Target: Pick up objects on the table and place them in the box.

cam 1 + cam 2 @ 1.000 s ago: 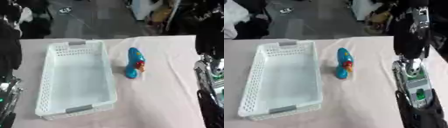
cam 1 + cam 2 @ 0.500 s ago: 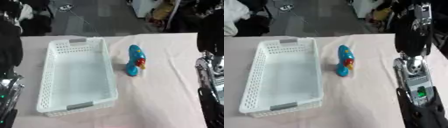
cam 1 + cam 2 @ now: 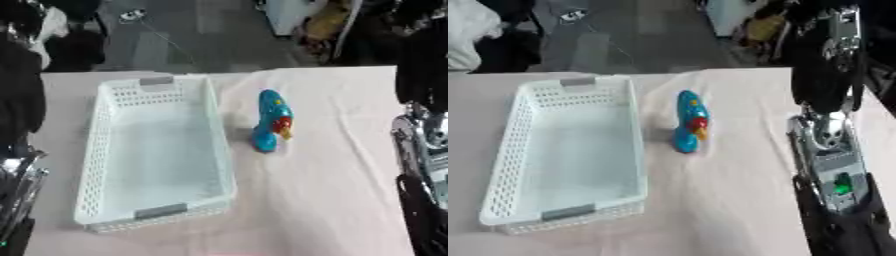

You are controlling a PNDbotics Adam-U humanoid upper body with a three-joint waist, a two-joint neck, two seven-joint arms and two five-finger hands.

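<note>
A blue toy (image 3: pixel 270 122) with red and yellow parts lies on the pale pink tablecloth, just right of the white perforated box (image 3: pixel 94 150). The box holds nothing and has grey handles at both short ends. My right arm reaches up the right side, and its dark hand (image 3: pixel 843 231) sits high at the right edge, well clear of the toy. At the left edge my left hand (image 3: pixel 12 235) shows only as a dark shape above silver arm parts. Neither hand touches anything.
The tablecloth (image 3: pixel 324 200) is wrinkled around the toy. Beyond the table's far edge lie a dark floor and clutter, with dark shapes at the far left (image 3: pixel 26 85).
The whole picture has shifted slightly, so the camera has moved. The toy and the box keep their places on the cloth, and the arms stay at the edges.
</note>
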